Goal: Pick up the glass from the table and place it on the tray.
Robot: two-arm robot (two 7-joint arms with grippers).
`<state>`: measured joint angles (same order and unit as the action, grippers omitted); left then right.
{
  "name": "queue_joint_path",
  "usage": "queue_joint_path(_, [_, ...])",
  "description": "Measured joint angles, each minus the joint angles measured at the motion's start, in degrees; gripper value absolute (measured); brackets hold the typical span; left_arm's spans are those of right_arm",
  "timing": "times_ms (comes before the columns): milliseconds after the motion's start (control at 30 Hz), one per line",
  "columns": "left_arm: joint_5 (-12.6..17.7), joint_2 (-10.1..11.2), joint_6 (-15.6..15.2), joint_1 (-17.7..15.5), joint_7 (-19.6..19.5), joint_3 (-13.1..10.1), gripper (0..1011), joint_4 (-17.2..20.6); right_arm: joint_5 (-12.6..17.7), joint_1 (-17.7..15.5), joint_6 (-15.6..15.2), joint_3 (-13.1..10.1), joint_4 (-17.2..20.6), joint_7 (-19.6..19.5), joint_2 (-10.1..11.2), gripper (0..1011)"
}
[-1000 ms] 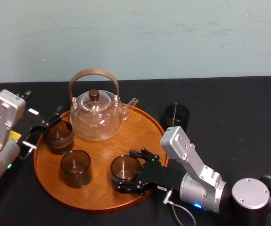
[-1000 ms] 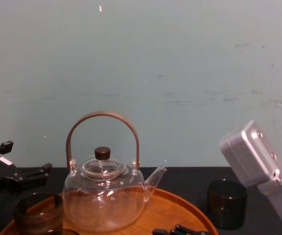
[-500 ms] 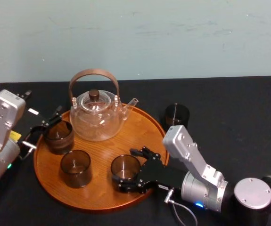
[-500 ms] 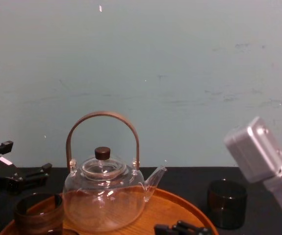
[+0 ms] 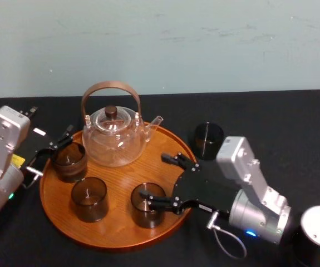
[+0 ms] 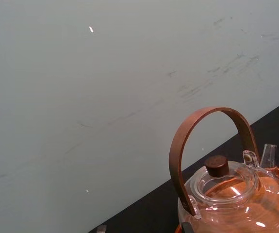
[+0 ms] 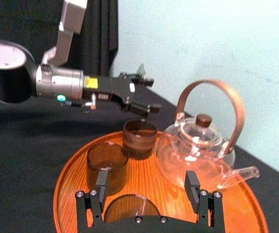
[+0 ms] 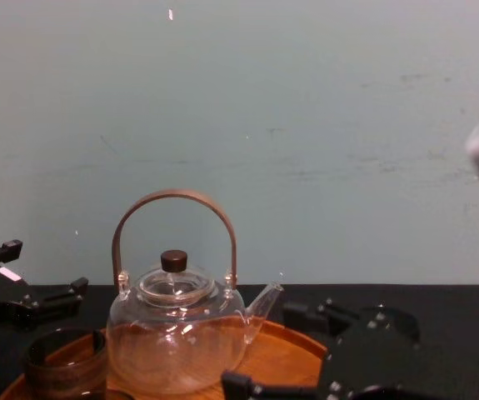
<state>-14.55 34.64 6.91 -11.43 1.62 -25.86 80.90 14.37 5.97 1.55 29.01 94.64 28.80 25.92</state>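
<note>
Glass point(image 5: 148, 204) upright on the tray point(image 5: 168, 158), close to the front rim, on the side nearer the right arm. Right gripper point(image 5: 153, 177) reaching in from the right, fingers spread wide and closed on nothing, one finger crossing the glass's rim as seen from the head camera. From the right wrist camera, glass point(image 7: 132, 208) low between the two open fingers point(image 7: 100, 183). Second glass point(image 5: 89, 198) on the same tray, just to the left of the first; third glass point(image 5: 69, 161) at the left rim. Teapot point(image 5: 115, 139) of clear glass with a brown hoop handle at the back of the tray. Left gripper point(image 5: 59, 142) poised at the tray's left edge, beside the third glass, fingers apart and holding nothing. Fourth glass point(image 5: 208, 140), darker, off the tray on the black tabletop point(image 5: 282, 128), just beyond the right rim. Pale blue-green wall point(image 5: 204, 44) behind.
</note>
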Motion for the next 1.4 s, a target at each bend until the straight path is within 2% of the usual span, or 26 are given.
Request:
queue_joint_path(100, [0.00, 0.00, 0.00, 0.00, 0.00, 0.00, 1001, 0.00, 0.61, -0.72, 0.51, -0.82, 1.21, -0.06, 0.63, 1003])
queue_joint_path(300, [0.00, 0.00, 0.00, 0.00, 0.00, 0.00, 1001, 0.00, 2.11, -3.18, 1.42, -3.88, 3.83, -1.26, 2.51, 1002])
queue_joint_path(367, [0.00, 0.00, 0.00, 0.00, 0.00, 0.00, 1001, 0.00, 3.01, -4.91, 1.49, -6.10, 5.02, -2.42, 3.57, 1002])
queue_joint_path(433, [0.00, 0.00, 0.00, 0.00, 0.00, 0.00, 1001, 0.00, 3.17, -5.26, 1.50, -6.57, 5.19, -2.63, 3.79, 1002])
queue_joint_path(533, [0.00, 0.00, 0.00, 0.00, 0.00, 0.00, 1002, 0.00, 4.20, -7.24, 1.44, -9.47, 5.79, -3.98, 4.91, 1002])
queue_joint_path(767, [0.00, 0.00, 0.00, 0.00, 0.00, 0.00, 1001, 0.00, 6.32, -8.86, -0.68, -14.73, 4.13, -6.03, 5.91, 1003])
queue_joint_path(967, [0.00, 0.00, 0.00, 0.00, 0.00, 0.00, 1001, 0.00, 6.78, -7.80, -3.93, -18.14, 1.94, -7.50, 6.76, 1002])
queue_joint_path(1167, [0.00, 0.00, 0.00, 0.00, 0.00, 0.00, 1001, 0.00, 6.44, -6.04, -5.73, -19.48, -0.03, -8.09, 6.91, 1002])
queue_joint_path(1400, [0.00, 0.00, 0.00, 0.00, 0.00, 0.00, 1001, 0.00, 5.49, -3.04, -7.06, -18.25, -3.04, -7.07, 5.73, 1003])
